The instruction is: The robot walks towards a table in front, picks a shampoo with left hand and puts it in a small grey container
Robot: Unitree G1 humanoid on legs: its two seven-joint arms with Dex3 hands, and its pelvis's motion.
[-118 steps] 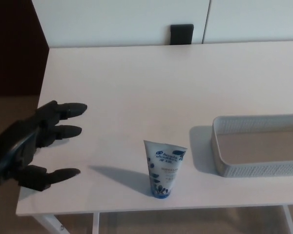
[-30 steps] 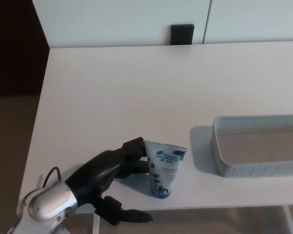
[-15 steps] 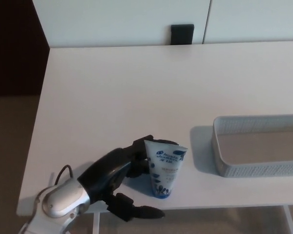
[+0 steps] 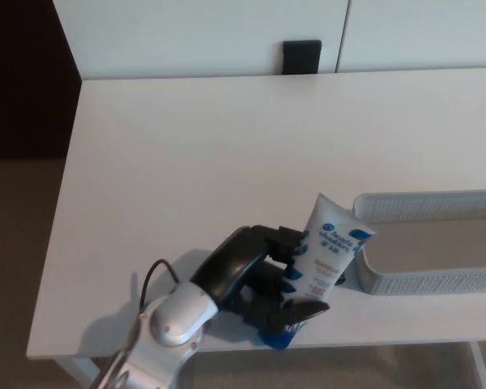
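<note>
1. One white table (image 4: 227, 146) fills most of the head view, bare across its middle and far half.
2. A grey mesh container (image 4: 437, 281) lies at about 4 o'clock on the table, near the front edge, and runs out of the picture's right side. It looks empty as far as it shows.
3. The left hand (image 4: 263, 279) comes in from 7 o'clock and is clamped on the shampoo tube (image 4: 330, 247) — thick fingers (image 4: 285, 237) wrap over the far side of its lower body, and the thumb (image 4: 304, 308) presses from the near side. The right hand does not show.
4. The shampoo tube sits at roughly 5 o'clock on the table. It is tilted so its flat crimped end points to 1 o'clock and overlaps the container's left end in the view. I cannot tell whether it touches the rim.
5. As for handling, I judge it a light, soft-walled plastic tube, glossy and so rather slippery, which a hard squeeze would dent. The stiffer lower body near the cap is the sound place to take hold, and that is about where the hand has it.
6. A dark block (image 4: 301, 57) stands at 12 o'clock, just behind the table's far edge.
7. The blue cap (image 4: 277, 340) pokes out below the hand at 6 o'clock, by the front edge — whether it is lifted or resting is unclear.
</note>
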